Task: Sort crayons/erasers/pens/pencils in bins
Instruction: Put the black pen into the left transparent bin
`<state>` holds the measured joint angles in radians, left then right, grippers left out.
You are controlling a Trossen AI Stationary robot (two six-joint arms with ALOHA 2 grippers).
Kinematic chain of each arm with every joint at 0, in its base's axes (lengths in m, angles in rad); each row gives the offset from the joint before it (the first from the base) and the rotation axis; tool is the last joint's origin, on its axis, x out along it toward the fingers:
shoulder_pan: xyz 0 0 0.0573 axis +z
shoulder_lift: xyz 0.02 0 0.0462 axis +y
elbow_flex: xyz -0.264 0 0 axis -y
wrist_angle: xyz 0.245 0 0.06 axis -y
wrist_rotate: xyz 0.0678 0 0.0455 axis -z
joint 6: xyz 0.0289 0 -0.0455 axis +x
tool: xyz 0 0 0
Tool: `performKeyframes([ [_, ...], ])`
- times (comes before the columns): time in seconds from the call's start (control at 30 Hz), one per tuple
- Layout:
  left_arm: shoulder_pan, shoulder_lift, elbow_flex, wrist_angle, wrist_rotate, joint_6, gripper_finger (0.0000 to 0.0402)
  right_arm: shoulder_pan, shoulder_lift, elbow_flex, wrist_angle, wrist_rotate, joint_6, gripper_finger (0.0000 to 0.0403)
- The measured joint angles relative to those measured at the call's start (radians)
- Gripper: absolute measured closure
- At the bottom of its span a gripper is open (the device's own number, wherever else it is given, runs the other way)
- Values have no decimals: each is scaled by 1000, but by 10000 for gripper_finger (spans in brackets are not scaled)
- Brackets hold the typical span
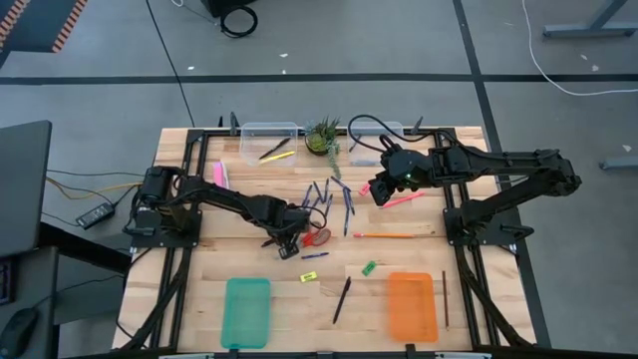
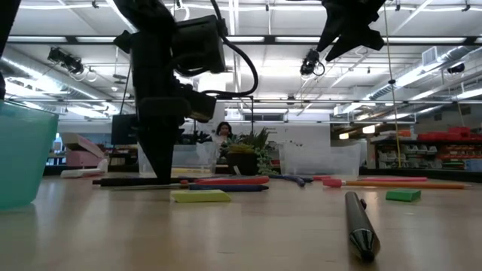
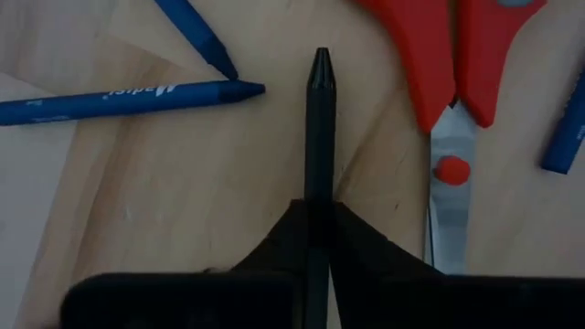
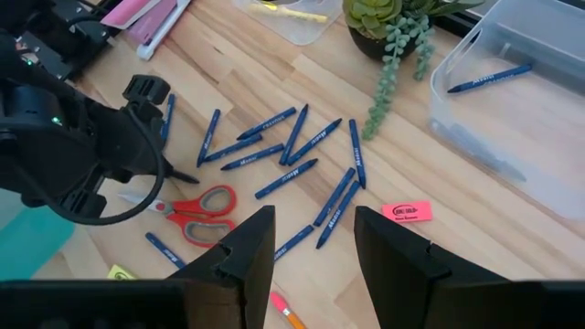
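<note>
Wood table [image 1: 249,264]: pale planks seen from the high view; left gripper [image 1: 283,242] is down near the middle, beside the red-handled scissors [image 1: 317,237]; right gripper [image 1: 379,191] hangs over the far right part; blue crayons [image 1: 334,194] lie scattered between the two
Bins, high view: teal tray [image 1: 246,311] and orange tray [image 1: 413,306] at the near edge; one clear tub [image 1: 267,141] at the far edge with a yellow pencil [image 1: 277,155] in it; a potted plant [image 1: 322,137] just beside it
Loose items, high view: a green eraser [image 1: 369,267] and a yellow eraser [image 1: 309,276] lie between the trays and the scissors; a dark pen [image 1: 342,299] lies between the two trays; a long orange pencil [image 1: 384,235] lies right of the scissors
Low view: left arm [image 2: 162,90] reaches down to the tabletop; the yellow eraser [image 2: 200,196] lies in front of it, the green eraser [image 2: 403,195] well to the right; a dark pen [image 2: 360,224] points toward the camera; a person [image 2: 223,132] shows far behind the table
Left wrist view: fingers [image 3: 366,251] pressed together on a black pencil [image 3: 319,137] that lies on the wood; the pencil's tip points away from the gripper; scissor blade and red handle just beside it; blue crayons lie on the other side
Right wrist view: fingers [image 4: 402,242] stand apart with nothing between them, above the table; a pink eraser [image 4: 407,211] lies near the blue crayons; a second clear tub [image 4: 521,119] holds one blue crayon [image 4: 489,79]
</note>
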<state>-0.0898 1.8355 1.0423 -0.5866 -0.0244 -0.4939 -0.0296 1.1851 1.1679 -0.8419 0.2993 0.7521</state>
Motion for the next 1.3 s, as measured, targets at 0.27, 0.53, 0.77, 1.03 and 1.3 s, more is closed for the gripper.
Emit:
performKeyframes([
  [0.27, 8, -17, 129, -71, 43, 41, 373, 0, 0, 0, 0, 15, 0, 245],
  [0.53, 60, -29, 248, -224, 25, 166, 373, 0, 0, 0, 0, 14, 5, 245],
  [0.77, 205, -38, 320, -396, 9, 323, 373, 0, 0, 0, 2, 14, 6, 245],
  [1.03, 429, -78, 407, -482, 9, 481, 373, 0, 0, 0, 7, 14, 7, 245],
  [1.3, 669, -77, 519, -509, -9, 583, 373, -2, 0, 0, 70, 28, -45, 245],
])
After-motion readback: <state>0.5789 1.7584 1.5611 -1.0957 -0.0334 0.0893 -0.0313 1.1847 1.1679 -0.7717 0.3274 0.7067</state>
